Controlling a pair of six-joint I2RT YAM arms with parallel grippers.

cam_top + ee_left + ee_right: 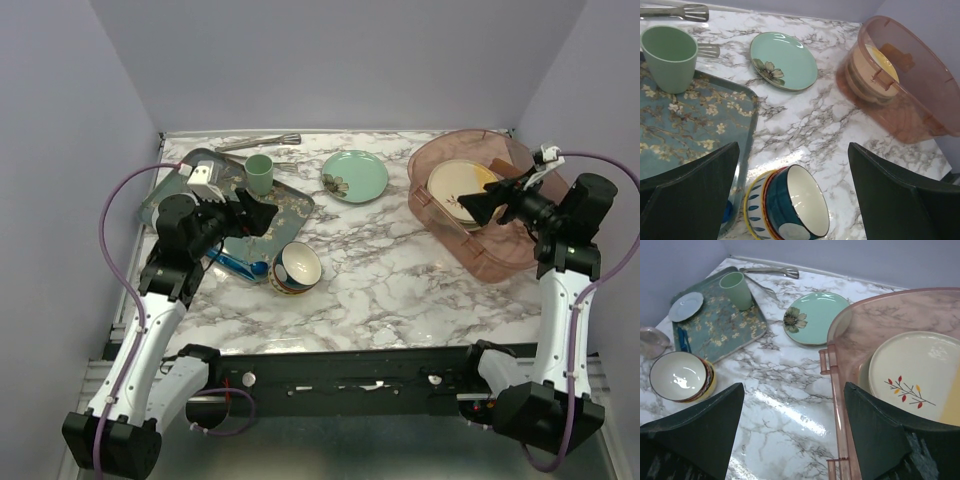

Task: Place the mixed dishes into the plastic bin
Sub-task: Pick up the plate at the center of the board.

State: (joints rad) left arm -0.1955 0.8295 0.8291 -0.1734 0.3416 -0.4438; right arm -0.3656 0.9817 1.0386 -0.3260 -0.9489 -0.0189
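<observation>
The plastic bin (438,232) stands at the right with stacked plates in it; the top one (920,370) is cream and yellow with a sprig. A mint green plate (355,175) lies on the marble at mid back. A stack of bowls, the top one blue and cream inside, lies tilted beside the tray's corner. My left gripper (792,150) hangs open high above the tray, behind the bowls, holding nothing. My right gripper (793,387) is open and empty over the plates in the bin.
A dark-green floral tray (290,205) at the left carries a green cup (259,173) and a small pale saucer (686,306). Metal tongs (260,142) lie along the back edge. A blue utensil (240,265) sits by the tray's near edge. Grey walls enclose the table.
</observation>
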